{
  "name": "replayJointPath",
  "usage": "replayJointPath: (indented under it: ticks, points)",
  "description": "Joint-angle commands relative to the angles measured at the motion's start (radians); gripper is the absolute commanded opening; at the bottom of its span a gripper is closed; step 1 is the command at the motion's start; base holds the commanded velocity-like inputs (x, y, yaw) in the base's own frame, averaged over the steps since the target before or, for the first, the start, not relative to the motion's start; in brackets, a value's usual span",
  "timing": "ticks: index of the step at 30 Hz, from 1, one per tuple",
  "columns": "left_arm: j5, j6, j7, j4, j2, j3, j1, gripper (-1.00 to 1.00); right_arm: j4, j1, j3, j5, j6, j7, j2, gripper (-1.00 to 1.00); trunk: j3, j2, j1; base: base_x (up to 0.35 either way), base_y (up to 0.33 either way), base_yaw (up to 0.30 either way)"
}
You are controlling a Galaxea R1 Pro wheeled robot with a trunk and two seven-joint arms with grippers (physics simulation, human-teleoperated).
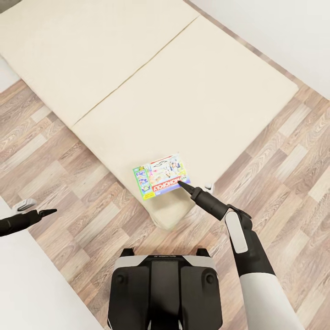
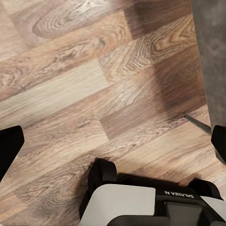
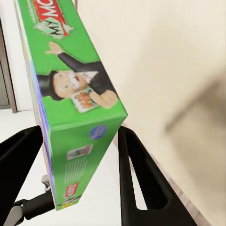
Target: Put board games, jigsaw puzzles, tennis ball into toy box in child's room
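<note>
- One board game (image 1: pixel 161 177), the white Monopoly box with the red logo and a green side, is held by the right pincer above the bed (image 1: pixel 151 91), near the mattress corner closest to the robot.
- On its near edge sits the right pincer (image 1: pixel 182 184), reaching in from the right arm (image 1: pixel 250 247) with its dark tip at the box's lower right corner.
- From the right wrist camera, the box (image 3: pixel 70 99) stands between the two black fingers (image 3: pixel 136 179); its green face with the top-hatted man and a narrow end panel fill the gap. One finger runs close along the box's side; the other is also against it, so the box is gripped between them.
- At the left of the head view, the left pincer (image 1: pixel 46 212) hangs over the wooden floor (image 1: pixel 284 151), well apart from the bed.
- Its wrist camera looks down at floor planks and the robot's base (image 2: pixel 150 200), with the two fingertips (image 2: pixel 8 146) at opposite borders, wide apart and holding nothing.
- Beige mattress stretches away in two sections, a seam between them.
</note>
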Motion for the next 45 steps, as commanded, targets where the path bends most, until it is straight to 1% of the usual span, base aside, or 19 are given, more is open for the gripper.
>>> replayJointPath:
  ticks: [1,9,39,45]
  points:
    - [0.003,0.006,-0.002,0.000,0.000,0.002,-0.001,1.00,-0.001,0.000,-0.003,-0.002,0.007,0.003,0.001,-1.00,-0.001,-0.001,0.000,0.000,0.000,0.000]
    - [0.003,0.006,-0.002,0.000,0.000,0.002,-0.001,1.00,-0.003,0.000,-0.002,-0.001,0.007,0.003,0.001,-1.00,0.003,-0.001,0.000,0.000,0.000,0.000]
    - [0.003,0.006,-0.003,0.000,0.001,0.002,-0.001,1.00,-0.011,0.000,-0.001,-0.003,0.008,0.009,0.002,-1.00,0.052,-0.001,0.000,0.000,0.000,0.000]
    - [0.003,0.006,-0.003,0.000,0.001,0.002,-0.001,1.00,-0.011,0.000,0.015,-0.004,0.008,0.010,0.006,-1.00,0.062,-0.001,0.000,0.000,0.000,0.000]
